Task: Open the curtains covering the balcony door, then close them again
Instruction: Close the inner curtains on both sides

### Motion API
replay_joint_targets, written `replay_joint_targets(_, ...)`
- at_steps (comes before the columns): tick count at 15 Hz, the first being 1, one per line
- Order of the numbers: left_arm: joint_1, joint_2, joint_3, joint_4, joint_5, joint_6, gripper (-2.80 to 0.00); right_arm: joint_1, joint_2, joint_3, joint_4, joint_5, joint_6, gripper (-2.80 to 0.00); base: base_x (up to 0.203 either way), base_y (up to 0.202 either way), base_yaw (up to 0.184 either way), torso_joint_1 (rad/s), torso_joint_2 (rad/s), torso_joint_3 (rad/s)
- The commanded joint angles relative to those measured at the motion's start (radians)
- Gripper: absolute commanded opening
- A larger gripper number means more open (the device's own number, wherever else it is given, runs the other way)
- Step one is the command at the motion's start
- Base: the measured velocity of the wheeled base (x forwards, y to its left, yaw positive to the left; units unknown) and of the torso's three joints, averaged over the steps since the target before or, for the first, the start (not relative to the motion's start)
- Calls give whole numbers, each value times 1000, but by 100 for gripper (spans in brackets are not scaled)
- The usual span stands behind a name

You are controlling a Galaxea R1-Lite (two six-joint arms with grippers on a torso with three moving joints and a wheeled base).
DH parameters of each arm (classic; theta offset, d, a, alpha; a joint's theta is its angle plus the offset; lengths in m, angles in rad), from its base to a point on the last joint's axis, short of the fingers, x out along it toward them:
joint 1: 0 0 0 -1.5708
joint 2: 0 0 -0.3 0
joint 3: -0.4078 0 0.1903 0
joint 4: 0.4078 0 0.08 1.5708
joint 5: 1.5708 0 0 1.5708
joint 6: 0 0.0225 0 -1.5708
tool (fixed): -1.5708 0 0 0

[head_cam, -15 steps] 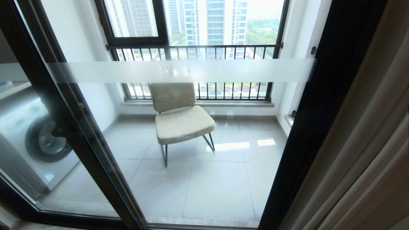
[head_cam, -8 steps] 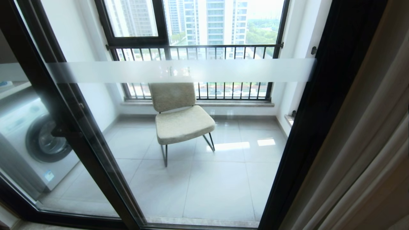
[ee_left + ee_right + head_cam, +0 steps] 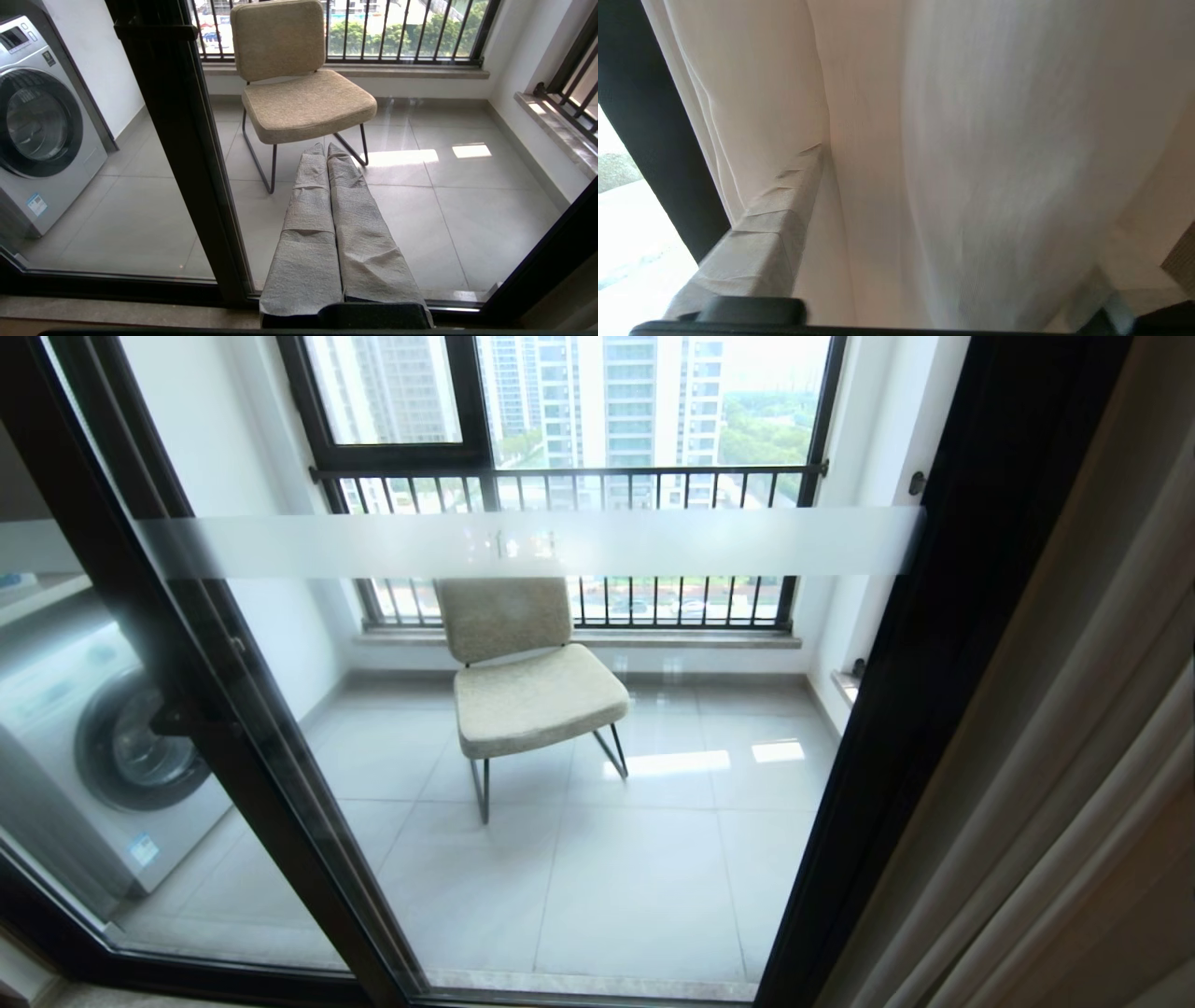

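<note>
Head view first: the balcony door (image 3: 523, 756) fills the frame, glass uncovered, its frosted band (image 3: 523, 543) running across at about 12 o'clock. Behind the glass a chair (image 3: 523, 686) sits at centre, a washing machine (image 3: 103, 756) at 9 o'clock, a railing (image 3: 569, 476) up top. The curtains (image 3: 1055, 784) hang bunched at 3 o'clock, just past the black frame. No arm visible here.

Left wrist view: the left gripper (image 3: 329, 149) is clenched, wrapped fingers pressed together, nothing between them, pointing at the chair (image 3: 303, 98) through the glass.

Right wrist view: the right gripper (image 3: 957, 224) is spread wide, one finger (image 3: 780, 210) at 8 o'clock, curtain fabric (image 3: 971, 140) billowing between the jaws, not pinched
</note>
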Motion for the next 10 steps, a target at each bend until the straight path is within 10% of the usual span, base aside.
replay_joint_targets(1, 0, 0, 0, -1, 1, 0, -280, 2, 2, 6, -22, 0, 1, -280, 0, 0, 0, 0, 0, 0)
replay_joint_targets(10, 0, 0, 0, 0, 1, 0, -280, 72, -22, 19, -24, 0, -1, -280, 0, 0, 0, 0, 0, 0)
